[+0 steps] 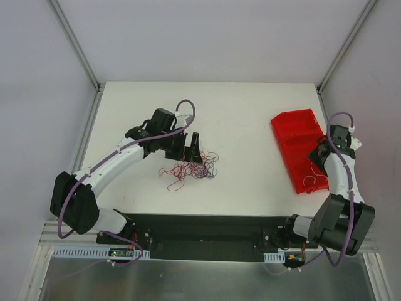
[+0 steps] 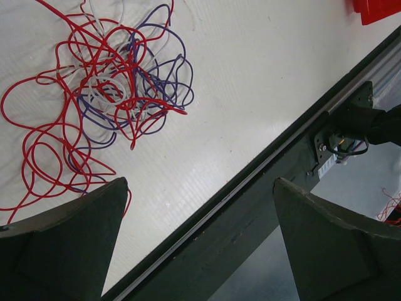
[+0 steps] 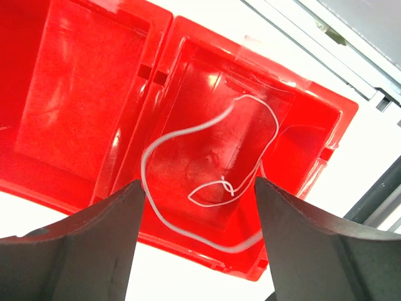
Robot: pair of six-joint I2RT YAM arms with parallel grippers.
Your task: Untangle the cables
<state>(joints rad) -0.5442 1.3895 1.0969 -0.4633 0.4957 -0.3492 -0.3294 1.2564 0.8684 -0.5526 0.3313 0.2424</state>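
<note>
The cables (image 1: 195, 168) lie as a loose tangle of thin red, purple and white wires on the white table, just in front of my left gripper (image 1: 187, 155). In the left wrist view the tangle (image 2: 113, 88) is up and to the left of the left gripper (image 2: 200, 185). That gripper is open and empty, and a few red loops reach its left finger (image 2: 69, 244). My right gripper (image 1: 316, 167) hovers over the red bin (image 1: 299, 149). It is open and empty (image 3: 198, 182). A single white wire (image 3: 144, 169) is dropping into one bin compartment below it.
The red bin (image 3: 81, 88) has several compartments and sits at the table's right side. The black rail of the table's near edge (image 2: 250, 207) runs diagonally under the left gripper. Grey walls and metal posts enclose the table.
</note>
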